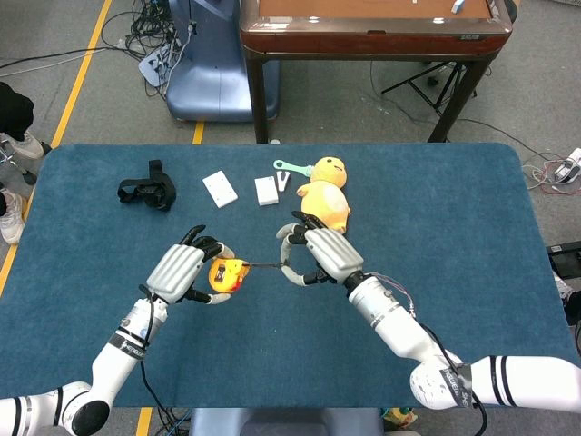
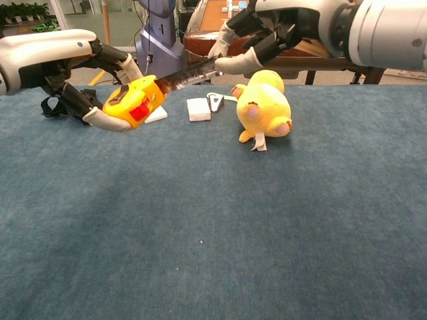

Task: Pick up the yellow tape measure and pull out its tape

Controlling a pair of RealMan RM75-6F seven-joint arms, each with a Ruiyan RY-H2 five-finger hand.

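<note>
— What can't you resolve?
— My left hand (image 1: pixel 184 272) covers only the edges of the tape measure (image 1: pixel 224 273) in the head view. The tape (image 2: pixel 187 72) markings blur.
— And the right?
— Chest view crops my right hand (image 2: pixel 263 37) at the top edge.

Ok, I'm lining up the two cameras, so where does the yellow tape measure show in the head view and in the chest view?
Head view: the yellow tape measure sits left of centre, held in the left hand.
Chest view: the same tape measure is at upper left, lifted above the cloth.
Shared landmark: the yellow plush duck, lying to the right of the tape measure in both views.
</note>
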